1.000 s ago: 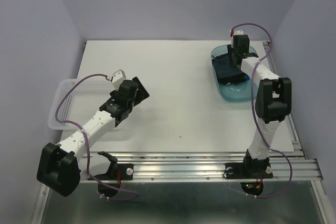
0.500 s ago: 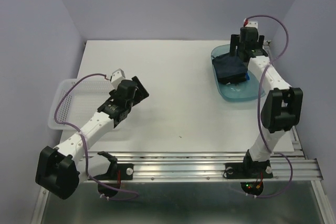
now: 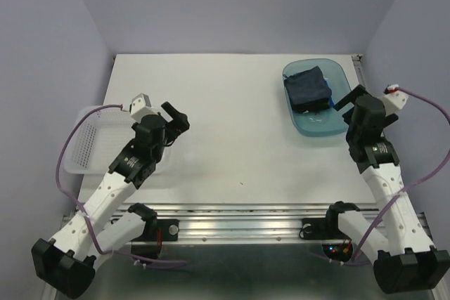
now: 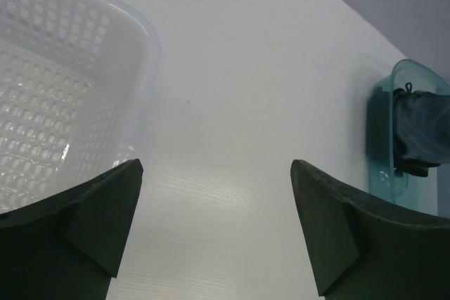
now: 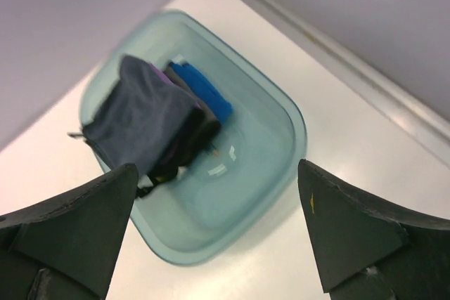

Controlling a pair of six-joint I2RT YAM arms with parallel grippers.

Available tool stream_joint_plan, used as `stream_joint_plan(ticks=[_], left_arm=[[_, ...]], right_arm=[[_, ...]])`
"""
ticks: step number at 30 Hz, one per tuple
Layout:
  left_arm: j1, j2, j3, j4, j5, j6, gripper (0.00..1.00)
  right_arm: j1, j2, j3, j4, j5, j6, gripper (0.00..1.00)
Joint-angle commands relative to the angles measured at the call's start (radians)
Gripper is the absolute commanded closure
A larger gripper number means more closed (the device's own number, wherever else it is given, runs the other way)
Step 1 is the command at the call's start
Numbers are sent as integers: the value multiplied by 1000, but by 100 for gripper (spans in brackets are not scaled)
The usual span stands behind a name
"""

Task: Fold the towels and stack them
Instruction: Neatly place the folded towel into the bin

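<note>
On my screen I see pale lavender walls (image 3: 232, 5) closing the white counter (image 3: 232, 124) in on three sides. The light is soft and even. A ribbed aluminium rail (image 3: 239, 224) runs along the counter's near edge, with a dull grey surface (image 3: 246, 279) below it.

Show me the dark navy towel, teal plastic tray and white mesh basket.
Dark navy towel (image 5: 144, 121): right wrist view, top face.
Teal plastic tray (image 5: 239, 156): right wrist view, bare floor.
White mesh basket (image 4: 112, 103): left wrist view, side wall.

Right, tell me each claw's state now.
Left claw: open, holding nothing.
Right claw: open, holding nothing.
</note>
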Motion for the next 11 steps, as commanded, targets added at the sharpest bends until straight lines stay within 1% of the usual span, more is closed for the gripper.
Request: stream_joint_plan(ticks=[1, 3, 6, 10, 11], left_arm=[[7, -69, -34, -24, -44, -20, 1], [7, -85, -52, -12, -35, -23, 1], [7, -79, -52, -9, -31, -24, 1], [7, -62, -37, -17, -23, -14, 1], [7, -61, -37, -17, -29, -15, 1]], right_arm=[[-6, -100, -144, -104, 31, 170, 0], [-4, -166, -189, -80, -17, 155, 0], [-6, -207, -229, -62, -18, 170, 0], [-6, -220, -220, -35, -81, 132, 0], [-6, -218, -219, -23, -100, 94, 0]])
